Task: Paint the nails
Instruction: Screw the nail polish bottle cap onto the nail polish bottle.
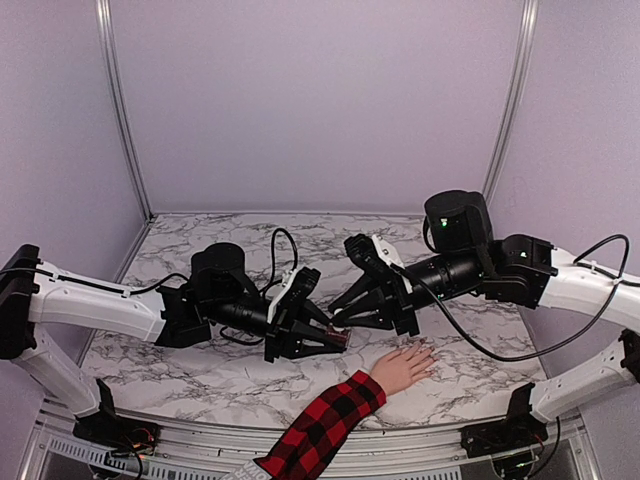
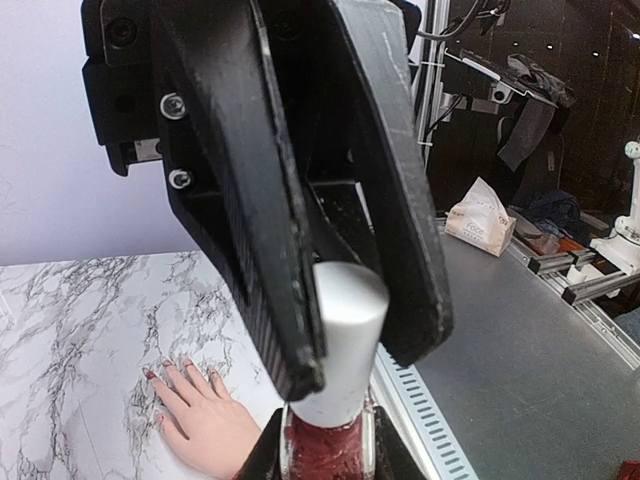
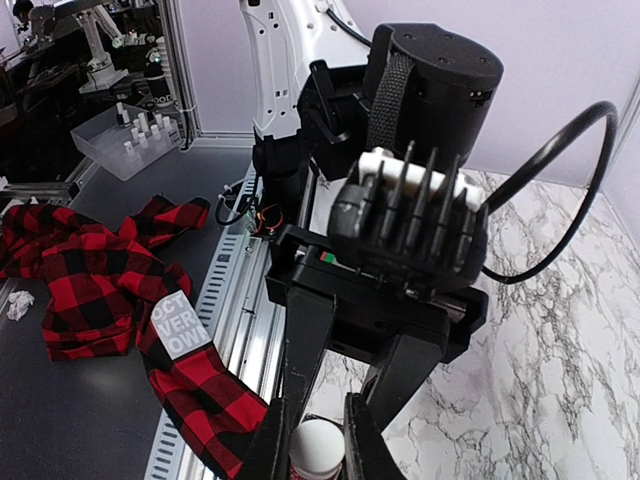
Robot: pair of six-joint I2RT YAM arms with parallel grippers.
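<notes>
The left end effector is clamped on the polish bottle, likely light, slick and breakable, and the right end effector pinches its white cap, near the tiny hard nails on the hand lying flat on the tabletop.

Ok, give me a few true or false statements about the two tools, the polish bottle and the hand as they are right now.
1. The left tool grips the polish bottle. True.
2. The white cap is off the bottle. False: it sits on the bottle, and the right tool is shut on it.
3. The hand lies palm down on the marble table. True.
4. The sleeve is plain blue. False: it is red-and-black plaid.
</notes>
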